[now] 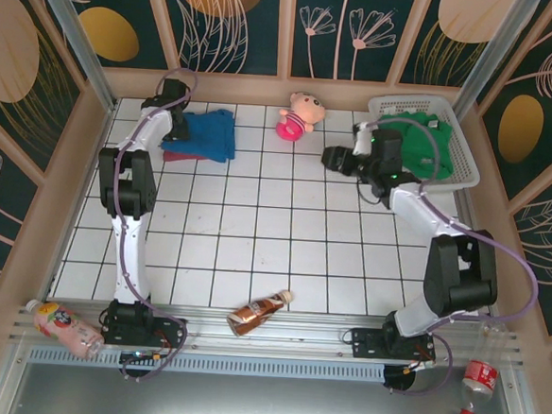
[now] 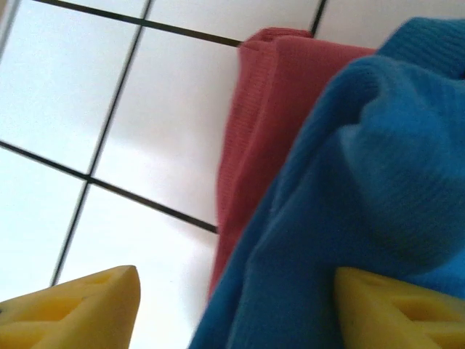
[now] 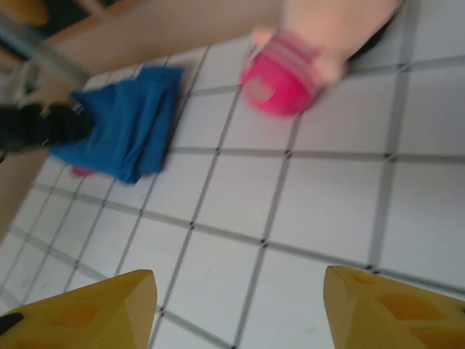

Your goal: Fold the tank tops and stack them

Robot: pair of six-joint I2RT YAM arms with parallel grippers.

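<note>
The bright blue tank top [image 1: 205, 134] lies folded at the back left on top of the maroon tank top [image 1: 172, 155], whose edge sticks out underneath. My left gripper [image 1: 172, 116] hovers at the left edge of this pile. In the left wrist view the blue cloth [image 2: 378, 182] and the maroon cloth [image 2: 261, 109] sit close below, and my left gripper [image 2: 240, 313] is open, its yellow fingers wide apart with blue cloth lying loose between them. The green tank top [image 1: 421, 141] lies bunched in the white basket [image 1: 456, 134]. My right gripper [image 1: 334, 158] is open over bare tiles [image 3: 240, 313], left of the basket.
A pink plush doll [image 1: 299, 116] lies at the back centre, also in the right wrist view [image 3: 290, 73], where the blue tank top [image 3: 123, 131] shows further off. A brown bottle [image 1: 259, 310], a pink-labelled bottle [image 1: 59, 325] and a red-capped bottle [image 1: 477, 377] lie along the near edge.
</note>
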